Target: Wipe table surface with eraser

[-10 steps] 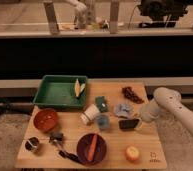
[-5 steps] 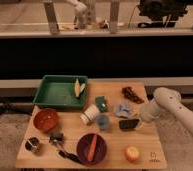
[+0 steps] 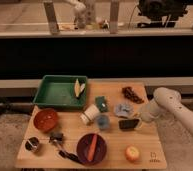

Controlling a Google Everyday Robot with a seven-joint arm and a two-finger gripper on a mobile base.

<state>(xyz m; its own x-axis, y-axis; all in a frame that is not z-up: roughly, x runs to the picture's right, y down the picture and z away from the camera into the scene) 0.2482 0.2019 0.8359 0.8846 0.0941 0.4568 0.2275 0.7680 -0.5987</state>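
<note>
Eraser: the black eraser [image 3: 127, 124] is lying flat on the desk [image 3: 113, 151], right of centre, just right of a small blue cup [image 3: 103, 122] and below a crumpled pale blue item [image 3: 123, 109].
Gripper: the gripper [image 3: 138, 121] is sitting low at the eraser's right end, touching it or nearly so.
Grip: cannot tell whether it is clenched or released.
Arm: the white arm [image 3: 165, 102] is reaching in from the right, bending at a rounded elbow above the desk's right edge and angling down and left.
Change: nothing is differing from half a second ago; arm and eraser are staying where they were.
Room: bare wood is lying in front of the eraser, between a purple bowl [image 3: 91, 147] and an orange fruit [image 3: 133, 153]; more is showing right of the eraser, up to the right edge.
Edges: the fruit and the logo mark [image 3: 152, 155] are sitting near the front right corner; a green tray [image 3: 55, 92] is filling the back left.
</note>
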